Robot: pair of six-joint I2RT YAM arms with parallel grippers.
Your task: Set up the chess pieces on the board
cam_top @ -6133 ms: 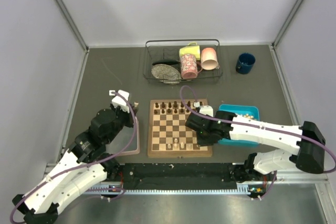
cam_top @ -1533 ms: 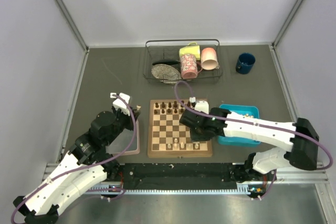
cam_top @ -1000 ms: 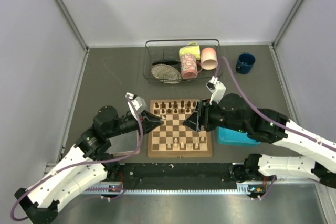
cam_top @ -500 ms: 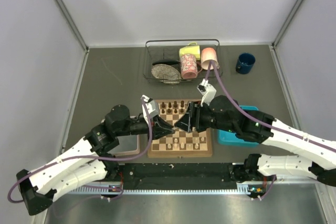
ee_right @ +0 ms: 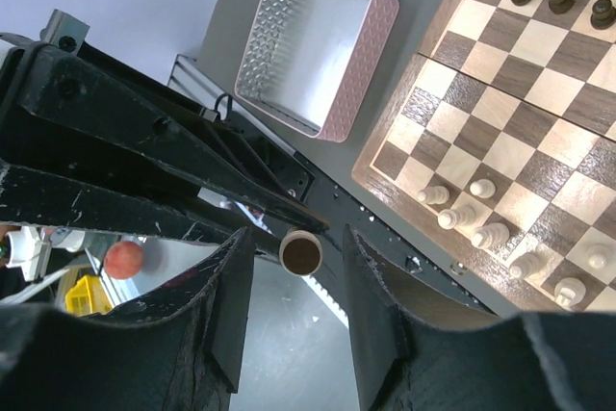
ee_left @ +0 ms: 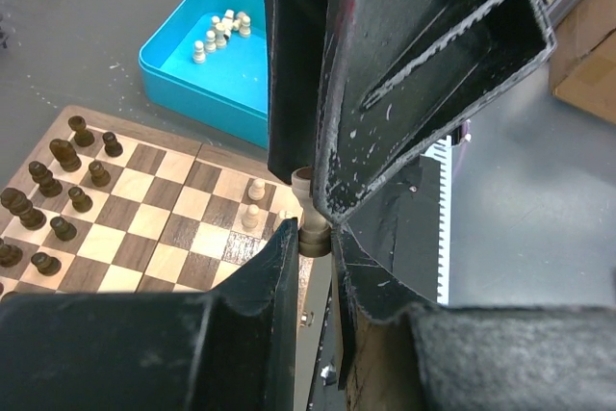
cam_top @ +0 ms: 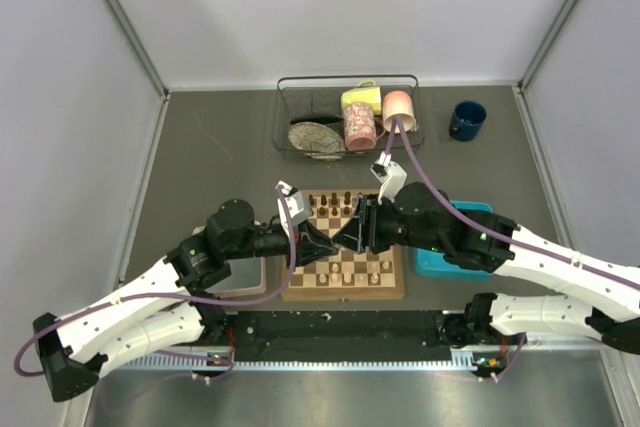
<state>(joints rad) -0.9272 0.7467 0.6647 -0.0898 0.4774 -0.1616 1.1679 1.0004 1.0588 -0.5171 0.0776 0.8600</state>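
My left gripper (cam_top: 326, 240) and right gripper (cam_top: 343, 237) meet tip to tip above the board (cam_top: 292, 291). In the left wrist view my left gripper (ee_left: 313, 238) is shut on a pale cream chess piece (ee_left: 310, 234). In the right wrist view that piece (ee_right: 300, 251) shows base-on between my right gripper's (ee_right: 300, 257) open fingers, with a gap on each side. Dark pieces (cam_top: 335, 203) stand along the board's far rows. A few cream pieces (cam_top: 350, 274) stand on the near rows; they also show in the right wrist view (ee_right: 481, 223).
A blue tray (ee_left: 192, 69) right of the board holds several cream pieces (ee_left: 219, 31). A clear pinkish tray (ee_right: 318, 45) lies left of the board. A wire rack (cam_top: 347, 117) with mugs and a plate stands behind, and a dark blue mug (cam_top: 466, 120) at the back right.
Both arms have swung from the board's sides to its middle and brought their grippers together. In the last half second they closed in a little more.
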